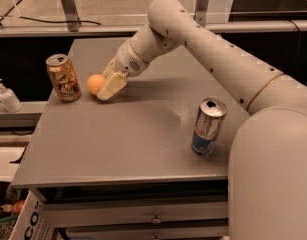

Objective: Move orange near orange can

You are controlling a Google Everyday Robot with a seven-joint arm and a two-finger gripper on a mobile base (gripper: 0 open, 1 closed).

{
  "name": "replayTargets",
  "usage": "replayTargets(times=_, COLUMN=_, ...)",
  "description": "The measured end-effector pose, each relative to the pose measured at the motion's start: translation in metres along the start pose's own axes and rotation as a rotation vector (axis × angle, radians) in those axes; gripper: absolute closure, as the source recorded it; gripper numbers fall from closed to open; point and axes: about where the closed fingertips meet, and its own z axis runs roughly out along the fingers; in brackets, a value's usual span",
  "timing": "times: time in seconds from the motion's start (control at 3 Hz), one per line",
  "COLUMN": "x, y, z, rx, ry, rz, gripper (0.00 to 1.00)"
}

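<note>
Fingers [113, 85], pale cream slabs, clasp small round orange ball [95, 83] at far left of grey table [118, 139]. Gripper [103, 90] low over tabletop; white arm [203, 39] reaches in from right. Ball just right of short orange-gold drink can [63, 77], narrow gap, not touching. Judgement: placement nearly done; left to do: let go, back away without nudging ball. Tall silver-and-blue can [208, 126] well apart, near right.

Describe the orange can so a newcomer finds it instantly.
On the grey table's left side, the orange can stands upright just left of the orange ball beside the gripper. It is orange-gold, unlike the silver-and-blue can at the right.
</note>
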Motion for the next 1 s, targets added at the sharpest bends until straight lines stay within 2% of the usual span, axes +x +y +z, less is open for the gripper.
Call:
replayTargets(times=0.33, x=-0.0042, y=-0.0001, z=0.0061, rx=-0.005, ry=-0.001, rz=-0.006, gripper=1.00)
replayTargets(times=0.67, x=-0.0099, y=-0.0011, z=0.0123, rx=-0.007, ry=-0.002, rz=-0.005, gripper=0.82)
replayTargets(times=1.0, x=-0.0122, y=-0.0007, z=0.0159, rx=-0.009, ry=-0.001, rz=-0.003, gripper=0.58)
